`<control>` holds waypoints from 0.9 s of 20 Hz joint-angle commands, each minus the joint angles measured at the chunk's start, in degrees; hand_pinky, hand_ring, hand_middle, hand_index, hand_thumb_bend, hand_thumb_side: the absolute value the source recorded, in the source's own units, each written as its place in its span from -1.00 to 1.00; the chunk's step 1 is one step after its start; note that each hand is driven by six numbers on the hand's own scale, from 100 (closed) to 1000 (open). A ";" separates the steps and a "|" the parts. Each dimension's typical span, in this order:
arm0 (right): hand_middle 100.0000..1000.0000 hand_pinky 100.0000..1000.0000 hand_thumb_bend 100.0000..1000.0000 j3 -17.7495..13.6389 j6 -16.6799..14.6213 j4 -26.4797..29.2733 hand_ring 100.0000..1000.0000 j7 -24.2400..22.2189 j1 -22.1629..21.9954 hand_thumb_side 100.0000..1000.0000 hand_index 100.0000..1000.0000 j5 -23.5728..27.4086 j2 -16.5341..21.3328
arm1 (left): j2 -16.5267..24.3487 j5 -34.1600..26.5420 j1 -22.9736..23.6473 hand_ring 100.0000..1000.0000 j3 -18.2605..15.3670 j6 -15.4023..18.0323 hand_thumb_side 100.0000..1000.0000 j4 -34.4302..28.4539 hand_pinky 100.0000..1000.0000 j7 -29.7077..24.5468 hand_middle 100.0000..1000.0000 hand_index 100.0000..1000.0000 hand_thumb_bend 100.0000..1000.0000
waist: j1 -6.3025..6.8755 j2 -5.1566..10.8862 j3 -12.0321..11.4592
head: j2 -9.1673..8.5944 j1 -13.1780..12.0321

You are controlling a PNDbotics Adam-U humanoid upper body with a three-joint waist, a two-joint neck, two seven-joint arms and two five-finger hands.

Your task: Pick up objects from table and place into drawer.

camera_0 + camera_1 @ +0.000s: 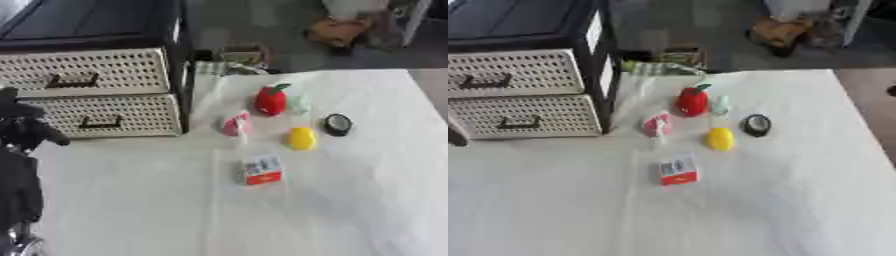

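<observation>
The left hand (22, 127) shows at the left edge of the left eye view, black, in front of the lower drawer (105, 116) of a drawer unit (179, 60) that stands on the far left part of the table (350, 200). How its fingers stand I cannot tell from these views, and I do not see any object in it. The right hand does not appear in either view. The objects lie together near the middle of the white table, well apart from the left hand and to its right. Nearest to the drawer unit is a pink and white thing (237, 124). Behind it, a little to the right, stands a red object with a green top (271, 99), and just beside this a pale greenish thing (299, 103). In front of the red one lies a yellow object (302, 138), and to the right of it a round black object with a light centre (337, 124). Closest to the robot lies a small box (262, 170), white above and red along its lower end; it carries some print, but the writing cannot be read. Both drawers, the upper drawer (87, 72) and the lower one, are closed, each with a dark handle.
</observation>
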State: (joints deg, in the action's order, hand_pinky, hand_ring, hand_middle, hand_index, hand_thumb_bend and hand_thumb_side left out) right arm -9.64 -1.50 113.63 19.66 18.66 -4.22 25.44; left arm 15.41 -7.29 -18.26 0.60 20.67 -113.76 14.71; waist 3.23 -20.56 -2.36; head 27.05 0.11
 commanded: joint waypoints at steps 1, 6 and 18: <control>-0.02 0.36 -0.42 -0.53 -0.19 0.96 0.06 0.09 0.37 0.39 0.41 -0.03 1.73 | 5.02 2.36 -0.82 -0.36 -1.36 1.82 0.27 -0.83 -0.40 0.06 -0.07 0.47 -1.00 | 0.13 1.31 -0.16 | -0.34 0.30; -0.02 0.36 -0.42 -0.61 -0.57 0.96 0.06 0.59 0.54 0.45 0.41 -0.55 3.34 | 12.48 6.95 -0.21 -0.40 -2.16 2.49 -0.03 -0.83 -0.42 0.09 -0.07 0.49 -1.00 | 0.52 1.23 -0.47 | 0.03 0.34; 0.00 0.36 -0.43 -0.71 -2.20 0.96 0.08 2.44 1.89 0.58 0.42 -1.82 7.14 | 29.17 17.18 4.00 -0.44 -1.29 -5.29 -0.67 -0.83 -0.44 0.31 -0.04 0.57 -1.00 | 0.66 0.67 0.06 | 0.76 -0.76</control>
State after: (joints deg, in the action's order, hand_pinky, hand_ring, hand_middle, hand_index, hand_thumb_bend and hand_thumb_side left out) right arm -9.83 -3.52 113.63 21.75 19.74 -5.47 30.60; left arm 41.00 8.76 -14.07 -0.44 16.41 -113.77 15.12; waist 4.06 -20.80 -2.23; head 27.61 -0.41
